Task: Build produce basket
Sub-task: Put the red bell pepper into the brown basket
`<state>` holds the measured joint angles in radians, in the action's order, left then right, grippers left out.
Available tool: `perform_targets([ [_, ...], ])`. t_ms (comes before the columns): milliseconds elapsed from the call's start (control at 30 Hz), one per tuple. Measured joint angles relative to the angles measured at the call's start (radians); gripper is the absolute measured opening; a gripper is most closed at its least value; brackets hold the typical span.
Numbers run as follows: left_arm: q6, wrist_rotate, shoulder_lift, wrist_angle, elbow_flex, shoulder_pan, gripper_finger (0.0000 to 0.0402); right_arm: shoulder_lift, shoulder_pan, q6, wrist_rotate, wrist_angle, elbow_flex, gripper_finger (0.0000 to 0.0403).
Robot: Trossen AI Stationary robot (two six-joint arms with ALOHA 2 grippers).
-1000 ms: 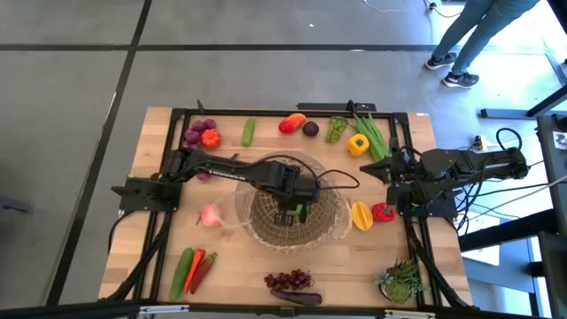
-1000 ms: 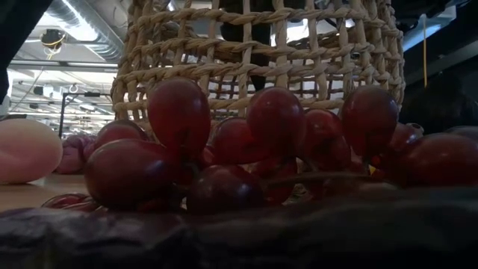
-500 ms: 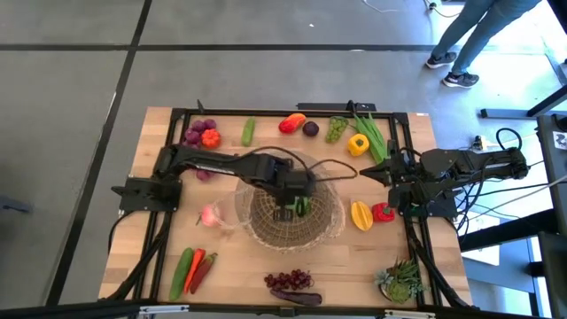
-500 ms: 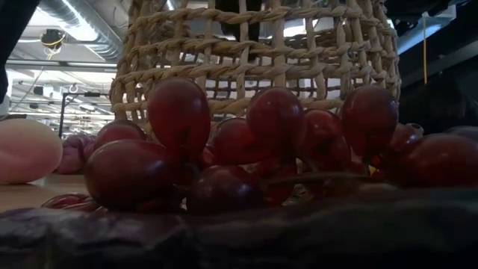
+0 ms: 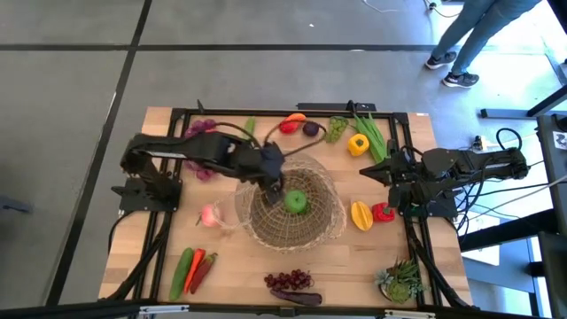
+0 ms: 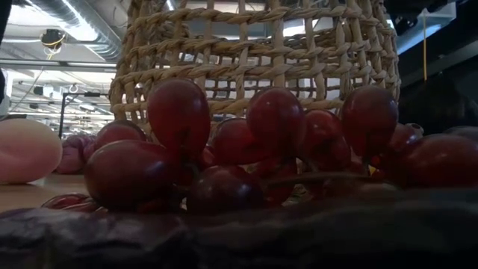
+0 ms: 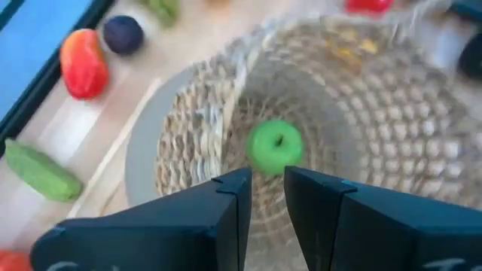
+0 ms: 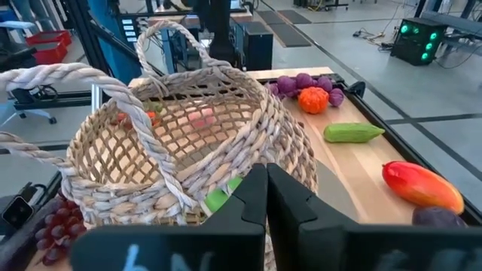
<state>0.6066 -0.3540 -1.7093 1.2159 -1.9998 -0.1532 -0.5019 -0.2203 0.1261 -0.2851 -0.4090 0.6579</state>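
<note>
The tan woven basket (image 5: 330, 226) stands mid-table, and a round green produce piece (image 5: 295, 202) lies on its floor. My left gripper (image 5: 274, 188) hangs above the basket's left rim, pointing down into it. In the left wrist view its fingers (image 7: 266, 188) stand a little apart, nothing between them, above the green piece (image 7: 275, 147). My right gripper (image 5: 383, 172) waits shut to the right of the basket (image 8: 151, 135), pointing at it. More produce lies around the basket.
Along the far edge lie purple grapes with an orange piece (image 5: 202, 135), a red-yellow fruit (image 5: 292, 122), green grapes (image 5: 336, 129) and a yellow pepper (image 5: 358, 143). Right of the basket: a yellow fruit and a red pepper (image 5: 372, 214). Near edge: cucumber and chillies (image 5: 192, 268), dark grapes (image 5: 289, 280), potted plant (image 5: 403, 281).
My left gripper has risen out of the basket and drawn back toward the table's left and far side, rolling as it went. The green piece has stayed on the basket's floor.
</note>
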Motion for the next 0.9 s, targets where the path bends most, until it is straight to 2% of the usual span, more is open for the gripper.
perform_targets([
  [200,0.179,-0.096,0.080,0.124,0.000,-0.036,0.0070,0.000,0.000,-0.039,-0.003,0.047,0.000,0.0000],
  [333,0.302,-0.178,0.111,0.250,0.000,-0.075,0.0070,-0.029,0.000,-0.040,-0.074,0.008,0.045,0.0000],
  [467,0.414,-0.236,0.125,0.354,0.001,-0.112,0.0070,-0.109,0.000,0.045,-0.151,-0.175,0.196,0.0000],
  [600,0.439,-0.266,0.128,0.354,0.002,-0.137,0.0069,-0.220,0.012,0.200,-0.200,-0.433,0.388,0.0000],
  [733,0.433,-0.286,0.142,0.356,0.000,-0.143,0.0069,-0.317,0.042,0.319,-0.196,-0.654,0.543,0.0001],
  [900,0.392,-0.334,0.151,0.356,0.001,-0.139,0.0069,-0.392,0.085,0.448,-0.186,-0.796,0.661,0.0017],
])
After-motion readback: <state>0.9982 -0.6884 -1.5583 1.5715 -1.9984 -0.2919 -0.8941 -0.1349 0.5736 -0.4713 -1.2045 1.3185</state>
